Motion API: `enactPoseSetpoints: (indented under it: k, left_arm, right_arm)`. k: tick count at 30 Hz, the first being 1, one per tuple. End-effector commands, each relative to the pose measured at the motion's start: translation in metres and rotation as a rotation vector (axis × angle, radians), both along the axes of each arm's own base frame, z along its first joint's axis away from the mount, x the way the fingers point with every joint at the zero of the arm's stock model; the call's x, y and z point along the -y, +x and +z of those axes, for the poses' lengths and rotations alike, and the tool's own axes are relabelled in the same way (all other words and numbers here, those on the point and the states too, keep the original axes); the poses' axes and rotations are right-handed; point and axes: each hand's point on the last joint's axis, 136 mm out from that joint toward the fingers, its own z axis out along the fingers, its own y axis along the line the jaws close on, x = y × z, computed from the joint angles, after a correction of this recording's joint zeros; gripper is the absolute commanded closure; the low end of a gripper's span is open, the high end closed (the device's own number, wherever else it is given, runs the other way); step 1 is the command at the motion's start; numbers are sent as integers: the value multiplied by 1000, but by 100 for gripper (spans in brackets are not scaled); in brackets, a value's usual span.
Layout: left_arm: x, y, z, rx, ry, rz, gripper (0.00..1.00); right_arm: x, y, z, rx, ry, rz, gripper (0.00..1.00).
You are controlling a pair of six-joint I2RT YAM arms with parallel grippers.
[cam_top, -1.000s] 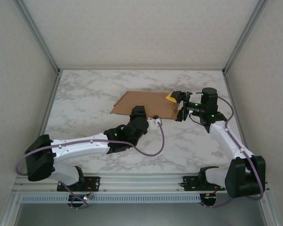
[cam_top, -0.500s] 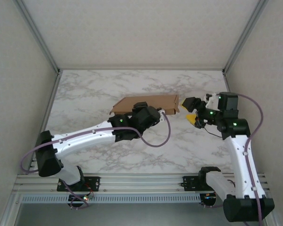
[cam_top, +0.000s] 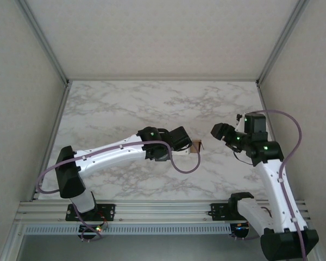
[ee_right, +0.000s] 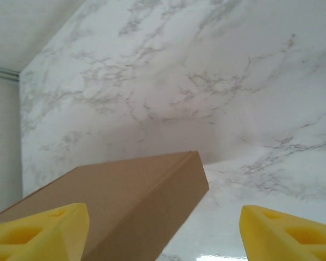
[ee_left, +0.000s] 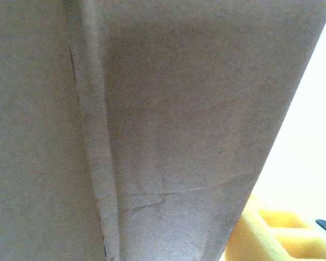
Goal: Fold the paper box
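The brown paper box (ee_right: 125, 201) looks closed, with one corner pointing towards my right wrist camera. From above, my left arm hides most of the paper box (cam_top: 196, 145) and one corner pokes out. My left gripper (cam_top: 189, 144) is on it. In the left wrist view, cardboard (ee_left: 152, 119) sits close to the lens, with one yellow fingertip (ee_left: 271, 234) beside its edge. My right gripper (cam_top: 216, 130) hovers open just right of the box. Its yellow fingertips (ee_right: 38, 228) are wide apart with part of the box showing between them.
The marble table (cam_top: 114, 106) stretches behind and to the left of the box. Grey walls with metal frame posts (cam_top: 54, 117) close in the left, right and back. The rail carrying both arm bases (cam_top: 163, 209) runs along the near edge.
The box has gone from lying broad at mid-table to sitting nearer and mostly hidden under my left arm, which swung right over it. My right gripper pulled back to the right.
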Motion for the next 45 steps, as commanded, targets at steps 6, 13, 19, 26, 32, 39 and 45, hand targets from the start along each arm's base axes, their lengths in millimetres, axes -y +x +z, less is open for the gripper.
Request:
enactPoseSetpoints:
  k: [6, 13, 19, 26, 32, 39, 45]
  left_arm:
    - [8, -11, -4, -158, -14, -41, 44]
    - [11, -2, -27, -178, 49, -39, 43]
    - [14, 12, -39, -183, 57, -14, 39]
    - [17, 26, -40, -129, 57, 19, 24]
    - [16, 29, -31, -99, 38, 39, 10]
    - [19, 28, -14, -59, 1, 31, 0]
    - [21, 34, 6, 17, -37, 48, 0]
  right_arm:
    - [-39, 60, -44, -134, 137, 112, 48]
    - [-118, 74, -75, -275, 238, 437, 74]
    - [-174, 51, -115, -406, 272, 632, 75]
    - [-174, 58, -124, -398, 232, 614, 72]
    - [-166, 66, -106, -328, 162, 594, 63]
    - [-156, 68, -98, -283, 131, 573, 53]
    - [-150, 74, -82, -229, 157, 544, 45]
